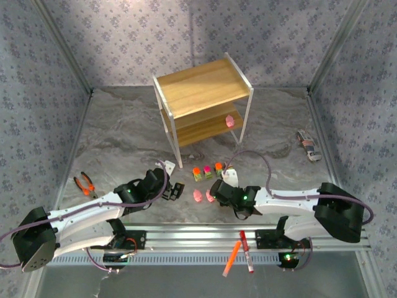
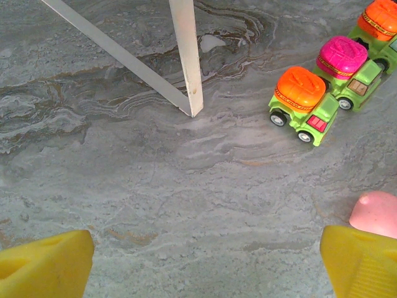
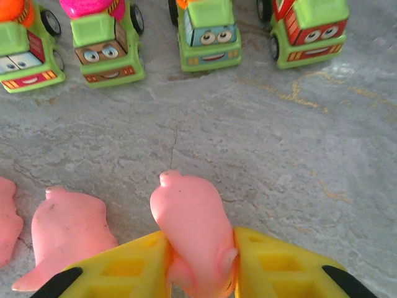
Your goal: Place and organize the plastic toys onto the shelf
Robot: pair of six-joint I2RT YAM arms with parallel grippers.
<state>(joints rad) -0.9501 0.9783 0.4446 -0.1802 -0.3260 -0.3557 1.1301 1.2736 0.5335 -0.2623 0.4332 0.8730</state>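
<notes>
The shelf stands at the back centre, with one pink pig on its lower board. In the right wrist view, my right gripper is shut on a pink pig on the table, one yellow finger pressing each side. Two more pigs lie to its left, one cut by the frame edge. Several yellow-green trucks are lined up just beyond. My left gripper hangs open over bare table beside the shelf leg, with trucks and a pig to its right.
Orange-handled pliers lie at the left. Two marker pens rest on the rail at the near edge. A small grey object lies at the far right. Patterned walls close in the table on three sides.
</notes>
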